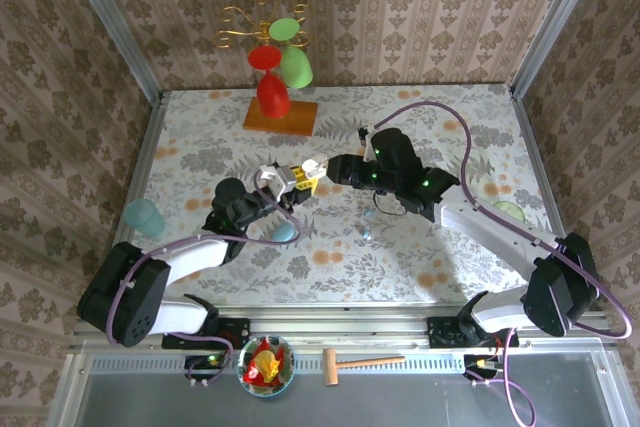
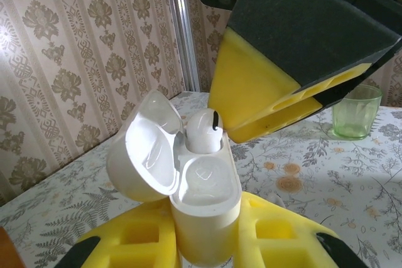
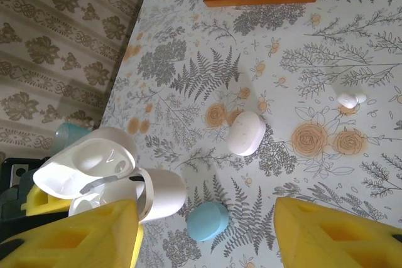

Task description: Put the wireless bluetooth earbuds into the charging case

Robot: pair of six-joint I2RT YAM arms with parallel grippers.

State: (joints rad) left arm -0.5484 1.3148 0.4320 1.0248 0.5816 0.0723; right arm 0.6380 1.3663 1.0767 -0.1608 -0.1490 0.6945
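My left gripper (image 2: 204,246) is shut on a white charging case (image 2: 207,199) and holds it upright above the table, its lid (image 2: 141,155) swung open to the left. One white earbud (image 2: 204,131) sits in the far socket; the near socket looks empty. A yellow finger (image 2: 264,92) of my right gripper (image 3: 207,208) hangs just beside that earbud. The right gripper is open with nothing between its fingers, and the held case (image 3: 157,192) lies by its left finger. Two small white earbud pieces (image 3: 348,100) lie on the table further off. From above, both grippers (image 1: 288,185) (image 1: 318,175) meet mid-table.
A closed white case (image 3: 246,133) and a closed light blue case (image 3: 207,221) (image 1: 284,231) lie on the floral tablecloth below the grippers. A green cup (image 1: 508,212) stands right, a teal cup (image 1: 143,215) left. An orange-based stand with red and green glasses (image 1: 280,112) is at the back.
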